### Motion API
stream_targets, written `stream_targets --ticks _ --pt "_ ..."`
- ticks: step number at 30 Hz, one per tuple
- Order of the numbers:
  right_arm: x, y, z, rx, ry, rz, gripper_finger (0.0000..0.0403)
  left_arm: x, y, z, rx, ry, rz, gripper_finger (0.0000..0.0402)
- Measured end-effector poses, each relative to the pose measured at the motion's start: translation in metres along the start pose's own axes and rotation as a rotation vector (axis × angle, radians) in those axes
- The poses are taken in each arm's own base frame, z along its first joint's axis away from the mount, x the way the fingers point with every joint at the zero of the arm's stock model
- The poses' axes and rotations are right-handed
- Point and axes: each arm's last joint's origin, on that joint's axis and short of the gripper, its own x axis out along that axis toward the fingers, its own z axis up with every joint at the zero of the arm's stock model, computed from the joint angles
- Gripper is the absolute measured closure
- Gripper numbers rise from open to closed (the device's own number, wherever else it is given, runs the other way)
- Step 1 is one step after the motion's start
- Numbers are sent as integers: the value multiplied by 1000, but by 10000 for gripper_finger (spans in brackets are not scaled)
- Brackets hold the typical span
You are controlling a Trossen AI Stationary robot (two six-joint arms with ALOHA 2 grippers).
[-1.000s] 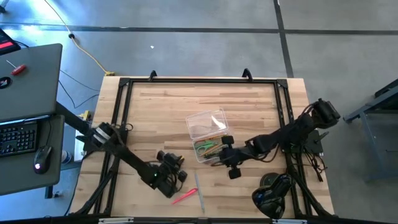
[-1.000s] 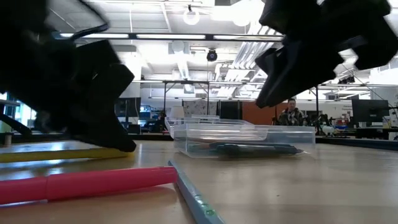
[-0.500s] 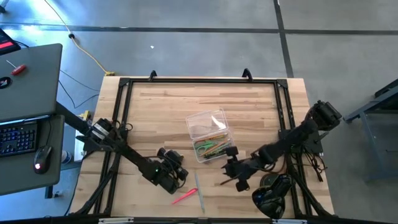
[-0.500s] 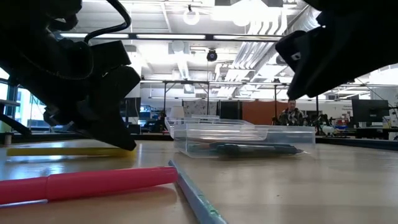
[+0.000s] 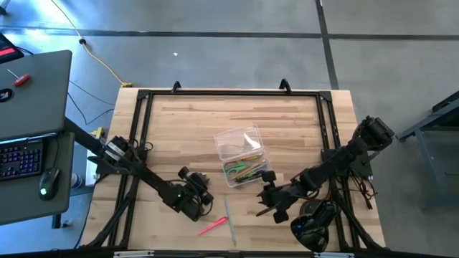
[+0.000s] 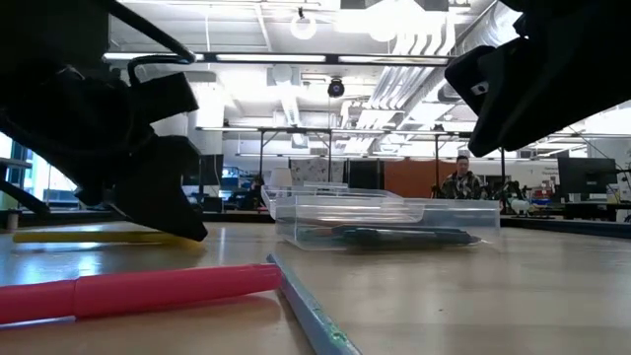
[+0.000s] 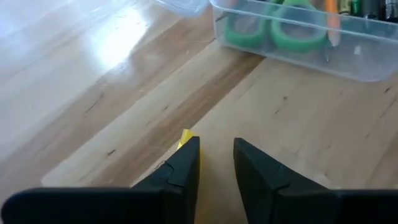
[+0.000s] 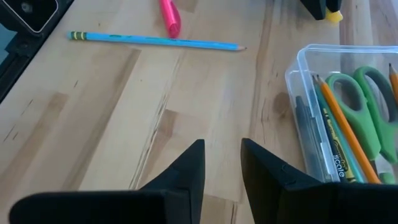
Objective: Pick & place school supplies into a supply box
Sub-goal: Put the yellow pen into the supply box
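The supply box [image 5: 242,166] is clear and stands mid-table, with green scissors [image 8: 368,106], an orange pencil [image 8: 339,121] and other pens inside. A pink pen [image 5: 213,227] and a light blue pencil [image 5: 230,223] lie on the wood near the front edge. My left gripper [image 7: 216,163] is open, low over the table to the box's near left. A yellow pen [image 6: 99,237] lies flat with its end [image 7: 185,137] at one fingertip's outer side. My right gripper [image 8: 222,167] is open, holds nothing, and hangs above bare wood near the box's near right corner. My left gripper has bare wood in the gap between its fingers. The yellow pen's end [image 7: 185,137] shows just beside the outer side of one fingertip. I cannot tell whether that finger touches the pen, which lies flat on the table.
The box's clear lid [image 5: 237,140] lies open on its far side. A bulky black object [image 5: 314,223] sits at the near right corner. Black rails [image 5: 229,93] frame the table. A desk with a laptop [image 5: 32,86] stands beyond the left edge.
My right gripper has drawn back from over the box's near end toward the table's near right, and now hangs over bare wood. The yellow pen has stayed flat on the table beside my left gripper.
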Motion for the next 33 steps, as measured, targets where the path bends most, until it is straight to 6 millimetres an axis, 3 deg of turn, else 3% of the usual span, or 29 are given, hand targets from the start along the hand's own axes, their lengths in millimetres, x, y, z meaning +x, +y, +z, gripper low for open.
stream_targets --ticks 6,11,16,20,24,29,33 --pt "0 -1 0 -3 -3 -10 320 -10 -9 20 117 19 -17 281" --pt "0 -2 1 -22 -9 -26 320 -34 -15 56 216 4 -44 290" --pt "0 -2 1 -24 -11 -39 320 -61 -8 89 338 -5 -44 286" --pt "0 -2 1 -22 -12 -42 320 -66 1 88 396 117 -74 270" --pt "0 -2 1 -18 -17 -45 320 -60 7 74 461 210 -126 256" --pt "0 -2 2 -13 -20 -42 320 -55 17 63 493 260 -188 254" --pt "0 -2 2 -11 -22 -37 320 -66 41 70 495 213 -167 260"
